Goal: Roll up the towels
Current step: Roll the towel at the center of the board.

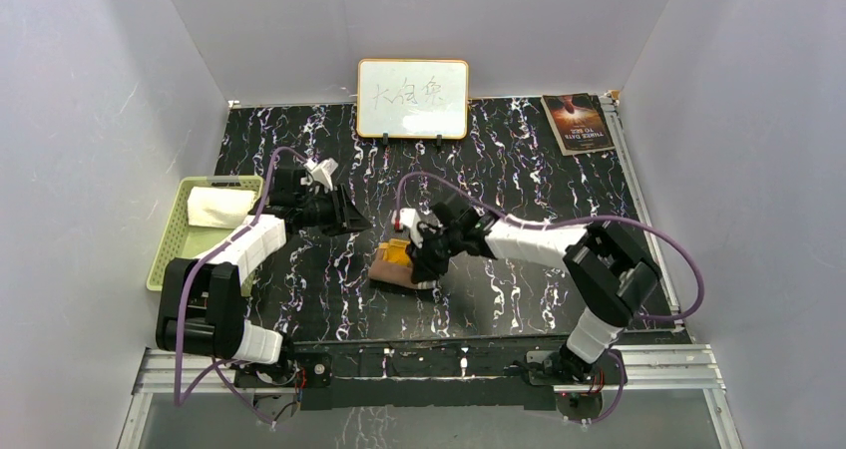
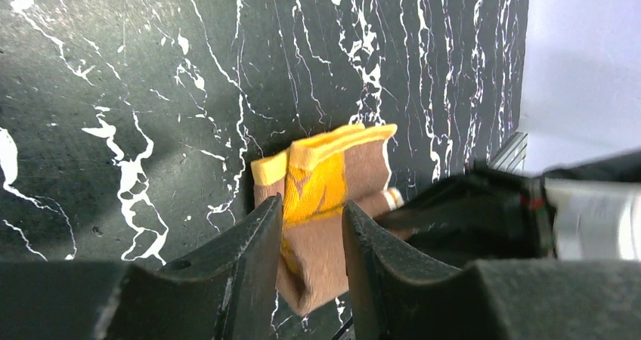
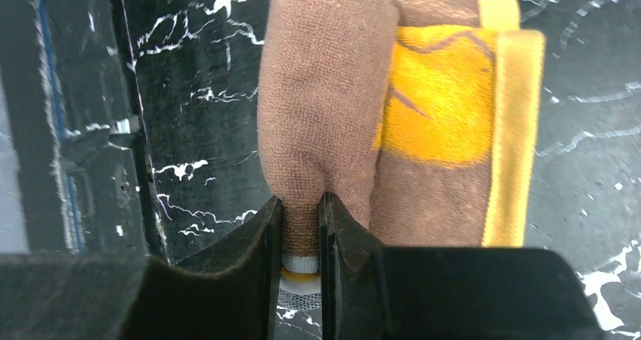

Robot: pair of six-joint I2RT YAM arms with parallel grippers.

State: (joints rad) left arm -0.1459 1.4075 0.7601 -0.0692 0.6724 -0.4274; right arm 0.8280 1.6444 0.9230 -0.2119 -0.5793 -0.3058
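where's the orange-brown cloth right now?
Top view, mid-table: the orange-brown cloth lies on the black marble table, its brown fold pinched in the right gripper's jaws; the open left gripper hangs just to its left.

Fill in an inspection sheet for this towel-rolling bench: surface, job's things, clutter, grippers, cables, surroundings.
Surface: black marbled table; no spills seen.
Job's things: cream towel in the basket at left; orange-brown cloth mid-table, partly rolled or folded.
Clutter: booklet in the far right corner; whiteboard at the back edge.
Grippers: left gripper open, hovering beside the cloth, not touching; right gripper shut on the cloth's brown fold.
Cables: a purple cable loops off each arm.
Surroundings: pale walls on three sides; nothing else seen.
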